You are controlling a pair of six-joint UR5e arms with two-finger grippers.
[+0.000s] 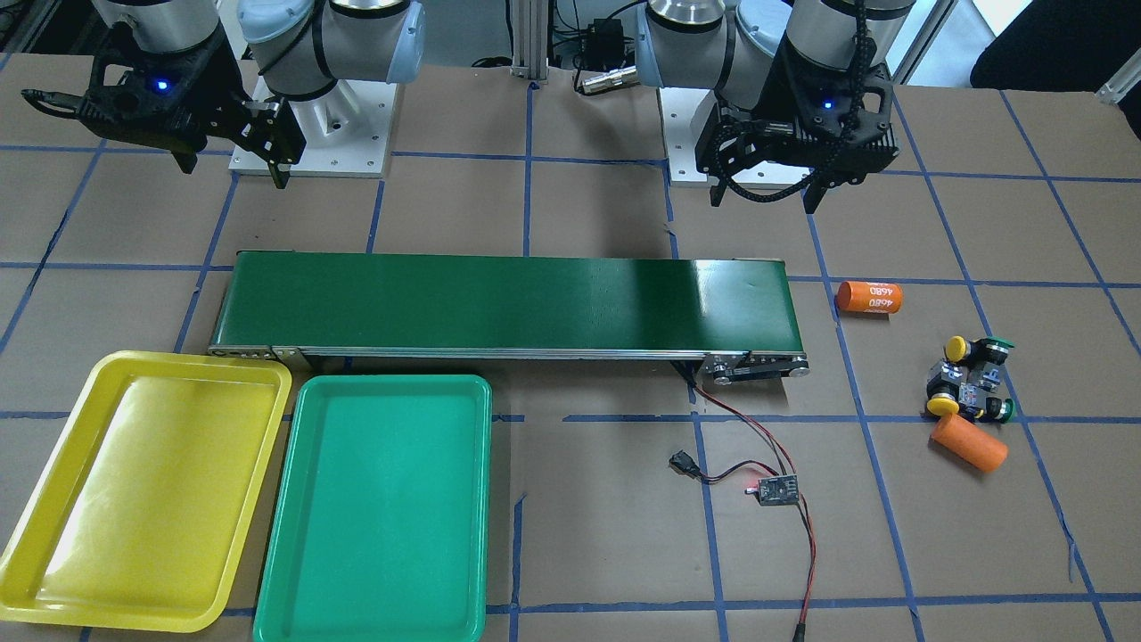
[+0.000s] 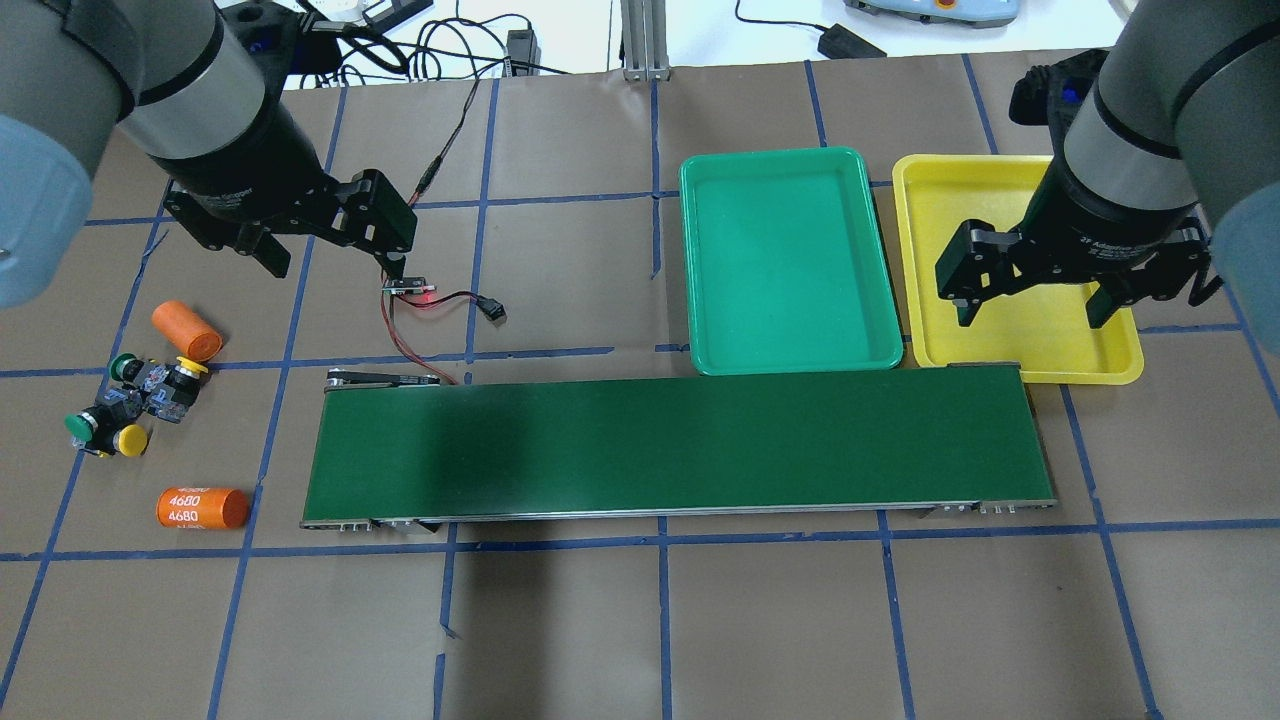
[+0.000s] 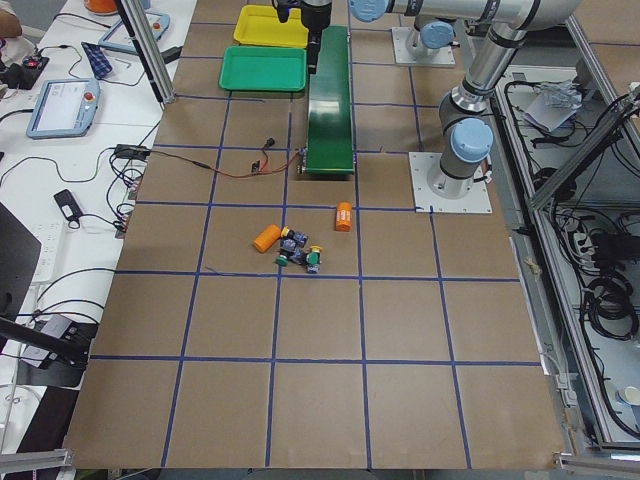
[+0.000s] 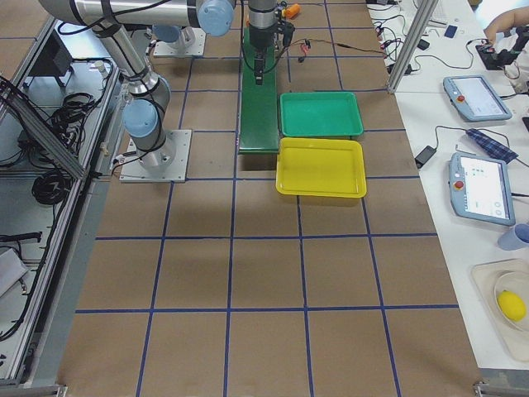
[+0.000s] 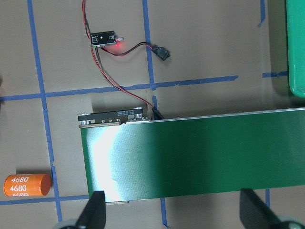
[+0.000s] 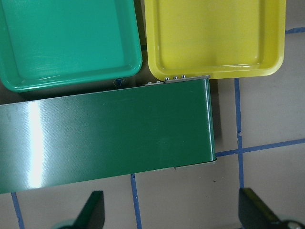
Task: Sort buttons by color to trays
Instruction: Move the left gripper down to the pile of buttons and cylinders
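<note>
Four buttons (image 1: 972,379) lie bunched on the brown table off the conveyor's end, two with yellow caps and two with green; the overhead view has the cluster (image 2: 135,400) at the far left. My left gripper (image 2: 335,262) hangs open and empty above the table, well away from them, and its wrist view shows the open gripper (image 5: 174,212) over the belt end. The yellow tray (image 2: 1000,200) and green tray (image 2: 785,260) sit side by side, both empty. My right gripper (image 2: 1032,315) is open high above the belt's end near the yellow tray.
A long dark-green conveyor belt (image 2: 680,450) runs between the trays and the robot. Two orange cylinders flank the buttons: a plain one (image 2: 186,331) and one marked 4680 (image 2: 202,508). A small circuit board (image 2: 410,288) with red-black wires lies by the belt end.
</note>
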